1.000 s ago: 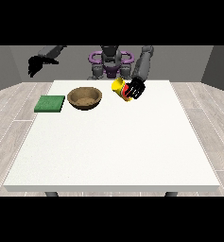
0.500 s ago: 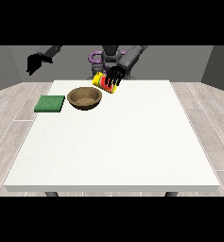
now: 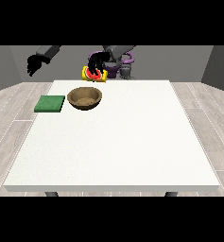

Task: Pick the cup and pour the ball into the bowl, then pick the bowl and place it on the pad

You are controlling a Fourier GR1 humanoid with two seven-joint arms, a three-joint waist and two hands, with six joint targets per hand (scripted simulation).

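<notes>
So the hand at the view's right [image 3: 97,64] has its fingers curled round the yellow-and-red cup [image 3: 94,74], tipped up above the wooden bowl [image 3: 85,98]. Green pad [image 3: 50,103] sits beside it on the worktop [image 3: 118,142].

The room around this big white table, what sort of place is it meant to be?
Probably a bare test room for a robot rather than a home. A large white table stands on a pale wood-plank floor before plain grey walls, and it carries only a brown wooden bowl and a green square pad.
</notes>
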